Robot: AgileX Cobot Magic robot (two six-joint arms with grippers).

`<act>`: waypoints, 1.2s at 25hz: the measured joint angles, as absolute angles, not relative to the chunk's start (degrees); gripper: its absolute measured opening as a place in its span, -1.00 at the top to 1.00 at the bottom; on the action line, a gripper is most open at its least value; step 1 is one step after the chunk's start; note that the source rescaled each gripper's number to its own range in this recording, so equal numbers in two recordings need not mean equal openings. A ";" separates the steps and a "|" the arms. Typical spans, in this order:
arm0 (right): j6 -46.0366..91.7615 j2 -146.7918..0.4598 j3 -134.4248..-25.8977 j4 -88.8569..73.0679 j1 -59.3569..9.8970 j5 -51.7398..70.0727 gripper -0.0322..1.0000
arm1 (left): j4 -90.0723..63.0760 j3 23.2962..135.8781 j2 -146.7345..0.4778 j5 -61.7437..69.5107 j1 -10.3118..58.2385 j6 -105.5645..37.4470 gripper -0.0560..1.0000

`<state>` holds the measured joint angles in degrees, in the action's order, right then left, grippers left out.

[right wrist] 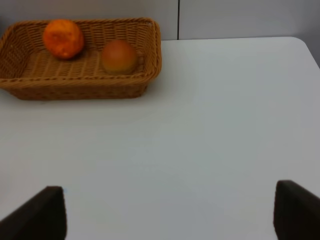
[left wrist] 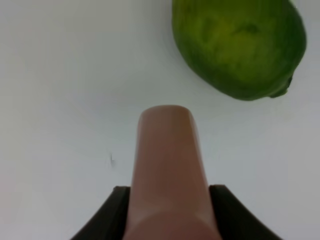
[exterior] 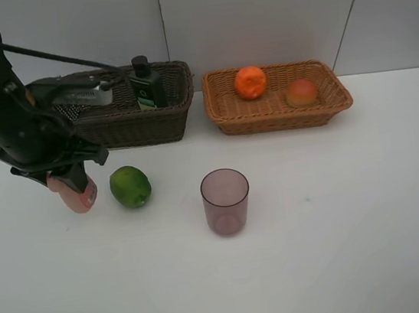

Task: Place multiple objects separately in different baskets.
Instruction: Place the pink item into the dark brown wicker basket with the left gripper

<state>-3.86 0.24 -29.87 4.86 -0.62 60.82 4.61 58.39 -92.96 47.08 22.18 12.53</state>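
My left gripper [exterior: 67, 177] is shut on the pink bottle [exterior: 78, 195], low over the table's left side. In the left wrist view the pink bottle [left wrist: 167, 165] runs out between the black fingers [left wrist: 107, 217] toward the green round fruit [left wrist: 237, 45]. On the table the green fruit [exterior: 130, 186] lies just right of the bottle. The purple cup [exterior: 225, 201] stands upright in the middle. A dark green bottle [exterior: 146, 84] stands in the dark brown basket [exterior: 166, 120]. The orange [exterior: 251, 82] and the peach-like fruit [exterior: 301, 93] lie in the light basket [exterior: 223, 116]. My right gripper [right wrist: 170, 212] is open and holds nothing.
The left arm [exterior: 1, 99] and its cable reach over the dark basket's left end. In the right wrist view the light basket [right wrist: 75, 87] holds the orange [right wrist: 63, 38] and the peach-like fruit [right wrist: 119, 56], far ahead of the fingers. A grey wall stands behind the baskets.
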 joint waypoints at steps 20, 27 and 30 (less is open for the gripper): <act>-3.86 0.24 -29.87 4.86 -0.62 60.82 -0.72 | 11.27 91.62 -99.17 56.41 13.41 12.48 0.21; -3.86 0.24 -29.87 4.86 -0.62 60.82 -0.72 | 11.41 97.79 -107.99 54.16 11.50 12.43 0.21; -3.86 0.24 -29.87 4.86 -0.62 60.82 -0.72 | 11.30 100.16 -112.41 52.13 11.50 12.43 0.21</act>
